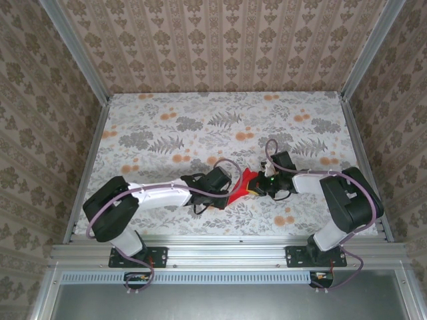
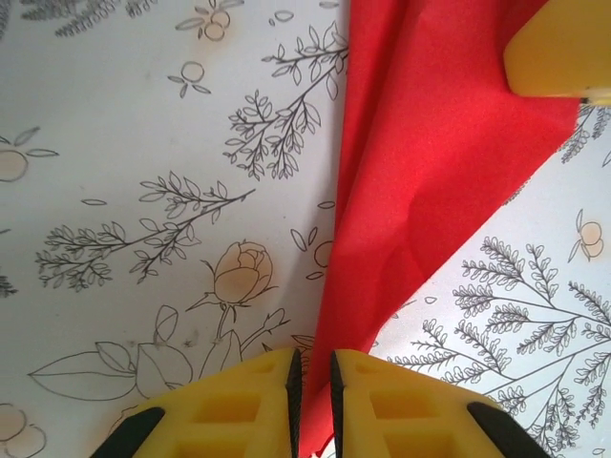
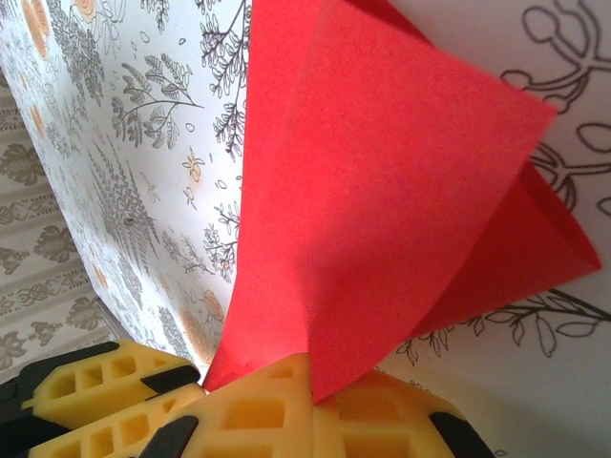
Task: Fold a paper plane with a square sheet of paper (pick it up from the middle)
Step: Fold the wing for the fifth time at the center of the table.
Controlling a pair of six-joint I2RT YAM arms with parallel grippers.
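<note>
- The red square sheet of paper [image 1: 244, 181] hangs just off the flowered worktop [image 1: 167, 127], between the two pincers and already creased into loose flaps.
- The left pincer [image 2: 312, 396] has its yellow pads drawn nearly together, closing on a narrow tail of the sheet that runs down into the slit between them.
- The right pincer [image 3: 310, 405] is closed tight on the sheet's opposite end; a broad red flap fans up and away from its pads.
- One of the right pincer's fingertips [image 2: 558, 48] pokes in at the sheet's far corner in the left wrist view.
- Handling, as I judge it: featherweight, floppy, easy to tear or crumple. It should be gripped on a folded edge, where the layers stiffen it, and never pulled hard apart.
- The left arm [image 1: 160, 195] lies low and stretched out toward the sheet from the left.
- The right arm [image 1: 313, 181] is bent sharply, forearm reaching in level from the sheet's right.
</note>
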